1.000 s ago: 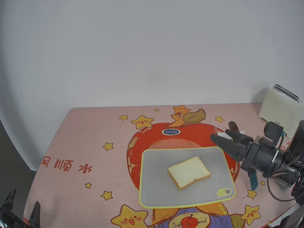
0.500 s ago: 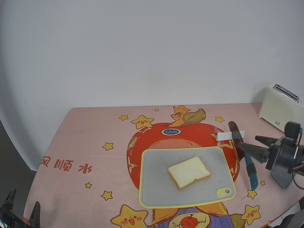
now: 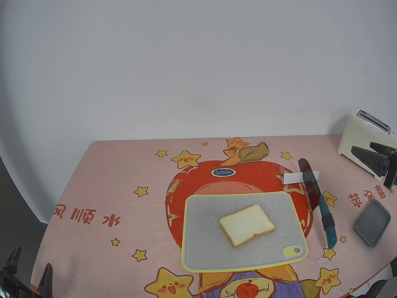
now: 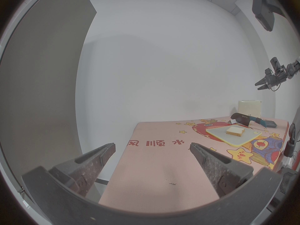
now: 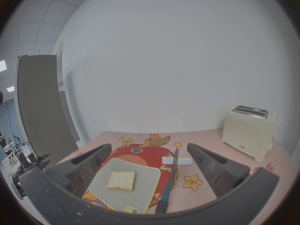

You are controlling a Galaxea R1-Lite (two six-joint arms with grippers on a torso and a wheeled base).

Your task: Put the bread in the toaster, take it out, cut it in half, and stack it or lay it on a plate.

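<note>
One bread slice (image 3: pixel 247 225) lay flat on the cutting board (image 3: pixel 202 245), likely light, soft and crushable, best pinched gently by its crust edges, while the right gripper (image 3: pixel 361 146) hung wide open and empty at its two o'clock.

Right gripper (image 3: pixel 361 146), just in front of the toaster (image 3: pixel 355 133): two dark grey wedge-shaped fingers (image 5: pixel 215 169) tapering to blunt points, with a matte, finely speckled surface. Each finger has a small round recessed screw hole near its base. A curved dark bar joins the two bases. Left gripper (image 3: pixel 33 256), well apart from the toaster on the opposite side: same dark wedge fingers, same speckled finish and same screw recesses.
</note>
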